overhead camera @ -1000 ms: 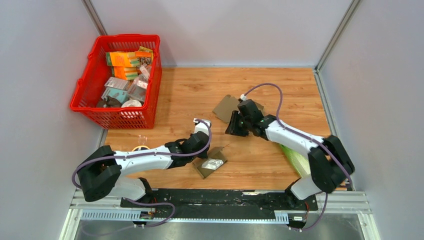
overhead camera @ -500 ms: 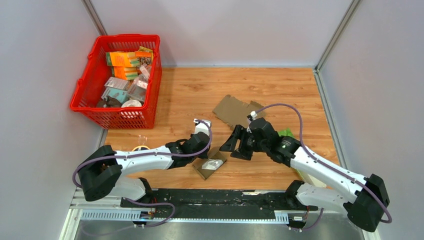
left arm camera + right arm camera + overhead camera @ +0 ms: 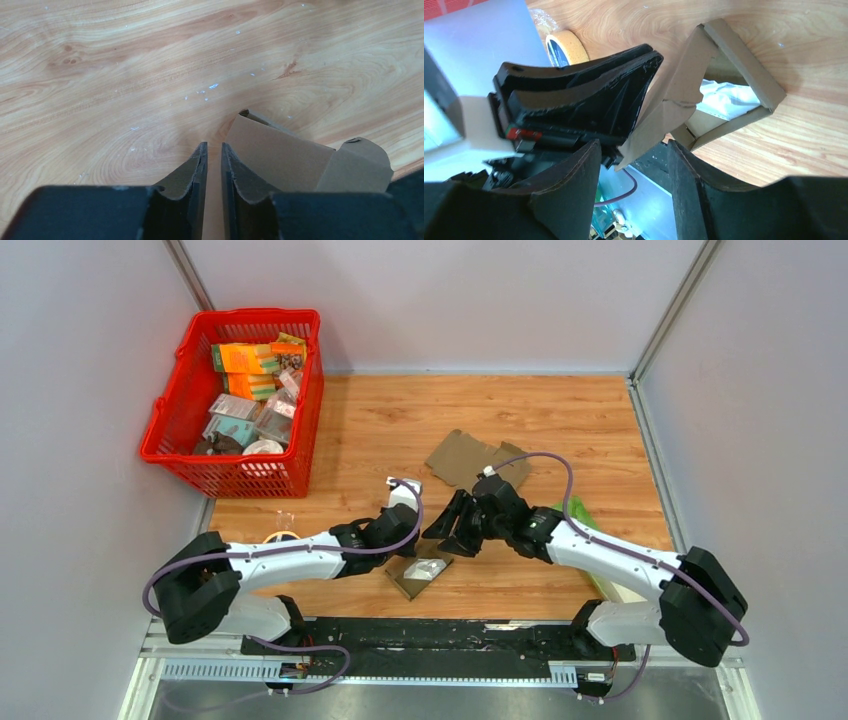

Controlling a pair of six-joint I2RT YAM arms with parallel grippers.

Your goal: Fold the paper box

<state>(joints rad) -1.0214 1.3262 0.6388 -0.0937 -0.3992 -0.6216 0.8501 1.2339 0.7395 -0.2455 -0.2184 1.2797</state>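
Top external view: a wooden tabletop boxed in by grey walls, with a red basket far left. The paper box sits front-centre. The left gripper has its jaws nearly together against the raised flap; whether they grip it cannot be told. The right gripper has its jaws apart, short of that flap.

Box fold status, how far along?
Done: paper box has walls up, a white item inside. In hand: left gripper sits against a raised flap, grip unclear; right gripper is open, short of that flap. Left: flap not tucked, top open. A flat cardboard sheet lies unfolded farther back.
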